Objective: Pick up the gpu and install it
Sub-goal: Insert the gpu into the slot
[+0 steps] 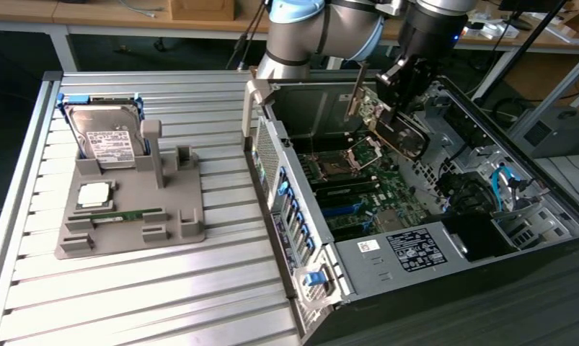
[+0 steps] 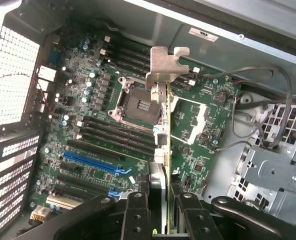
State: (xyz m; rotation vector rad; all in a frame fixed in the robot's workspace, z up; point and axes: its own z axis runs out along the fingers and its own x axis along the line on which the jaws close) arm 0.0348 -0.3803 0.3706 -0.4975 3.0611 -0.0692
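The gpu [image 1: 401, 137], a thin dark card with a silver bracket [image 1: 355, 95] at one end, hangs inside the open computer case [image 1: 299, 238], above the motherboard [image 1: 371, 191]. My gripper [image 1: 404, 81] is shut on it from above. In the wrist view the gpu [image 2: 160, 125] appears edge-on between my gripper [image 2: 160, 212] fingers [image 2: 137, 210], its bracket [image 2: 162, 67] at the far end. The card hovers over the board beside the CPU socket [image 2: 135, 102], apart from the blue expansion slots [image 2: 90, 162].
On the slatted aluminium table [image 1: 125, 288] at the exterior view's left, a grey fixture [image 1: 135, 223] carries an upright hard drive [image 1: 107, 137], a CPU [image 1: 95, 193] and a green RAM stick [image 1: 121, 215]. Cables [image 2: 258, 125] and a drive cage [image 1: 505, 209] crowd the case's far side.
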